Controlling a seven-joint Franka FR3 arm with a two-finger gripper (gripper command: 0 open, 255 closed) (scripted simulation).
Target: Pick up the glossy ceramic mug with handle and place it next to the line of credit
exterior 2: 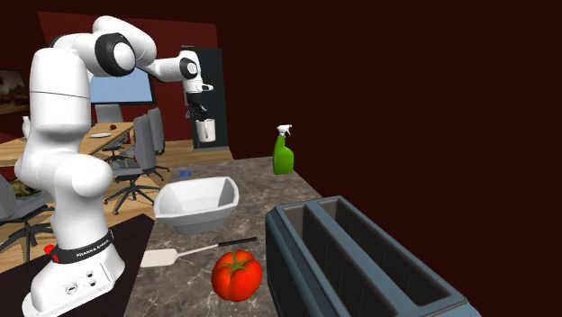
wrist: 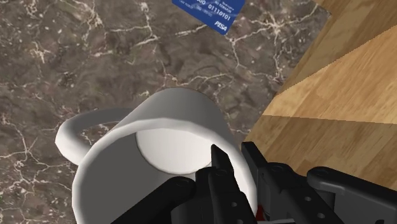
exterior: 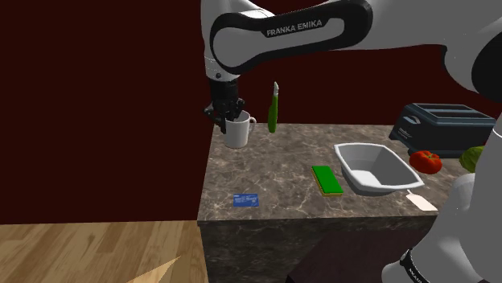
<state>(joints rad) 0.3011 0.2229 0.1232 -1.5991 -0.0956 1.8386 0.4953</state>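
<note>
Kitchen area of a home, opening onto an office-like space. Kitchen evidence: dark veined stone counter carrying a toaster, white basin, green sponge, spatula, tomato and green spray bottle, with a white mug over it; wooden floor beside it and dark red wall behind. Office evidence, seen past the counter in the second exterior view: swivel chairs at desks, with a screen nearby.

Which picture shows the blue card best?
The shoulder view: the whole blue card lies flat on the counter. The wrist view shows its print close up but cuts it off; the second exterior view shows a blue speck.
</note>
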